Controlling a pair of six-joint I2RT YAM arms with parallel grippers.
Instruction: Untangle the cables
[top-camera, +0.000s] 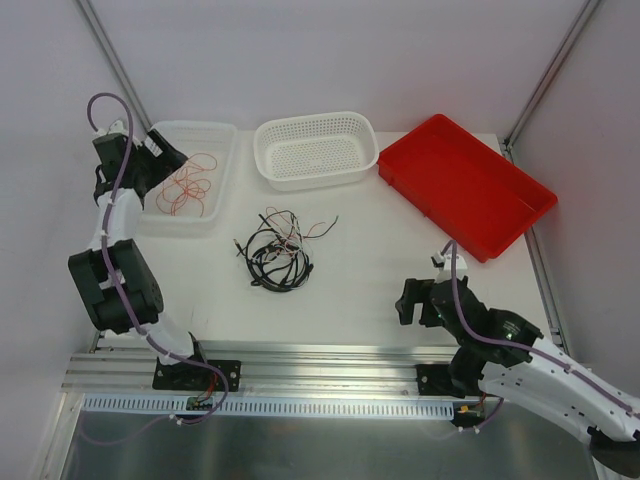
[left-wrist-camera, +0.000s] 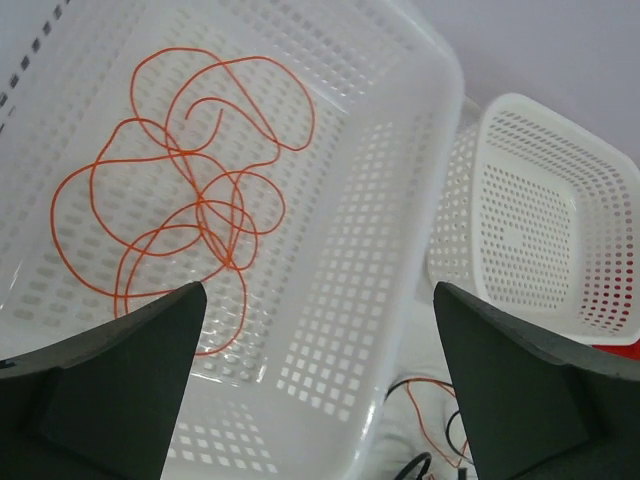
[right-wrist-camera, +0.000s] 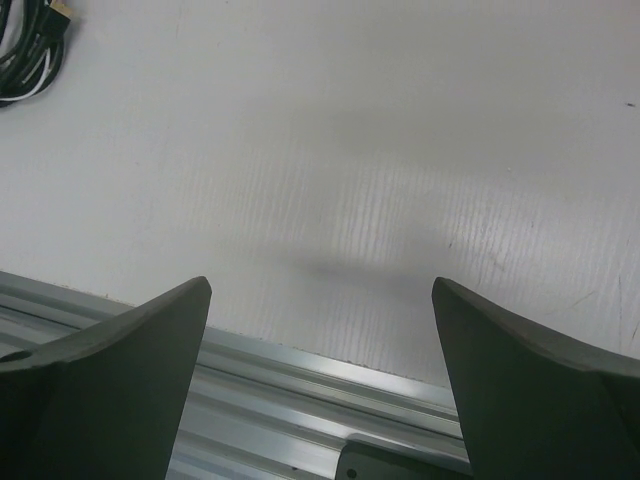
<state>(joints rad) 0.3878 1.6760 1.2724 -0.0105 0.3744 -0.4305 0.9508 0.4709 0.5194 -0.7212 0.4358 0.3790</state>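
**A:** So, the left claw (left-wrist-camera: 320, 290), what has it got?

**B:** Nothing. Its two dark, matt, wedge-shaped fingers stand spread wide above a rectangular white plastic basket (left-wrist-camera: 380, 250). The basket's floor and walls are pierced with small square holes.

**A:** And inside that basket?

**B:** Thin red-orange wire (left-wrist-camera: 205, 205), lying in loose, overlapping loops on the floor, clear of the fingers.

**A:** The right claw (right-wrist-camera: 320, 285)?

**B:** Just as wide, also holding nothing. It hangs over the bare, faintly ribbed white table (top-camera: 380, 260), just beyond the grooved aluminium rail (right-wrist-camera: 300, 370) at the near edge.

**A:** Where are the other cables?

**B:** A tangled bundle of thicker black cords and thin white and red-orange wires (top-camera: 280, 255) lies mid-table, well apart from both claws. The right wrist view catches its edge, with a gold-coloured plug on one black cord.

**A:** What else is around?

**B:** A second white perforated basket with rounded corners (left-wrist-camera: 470, 180) sits behind the bundle, beside the first. A smooth red plastic tray (top-camera: 470, 190) lies askew at the far right.
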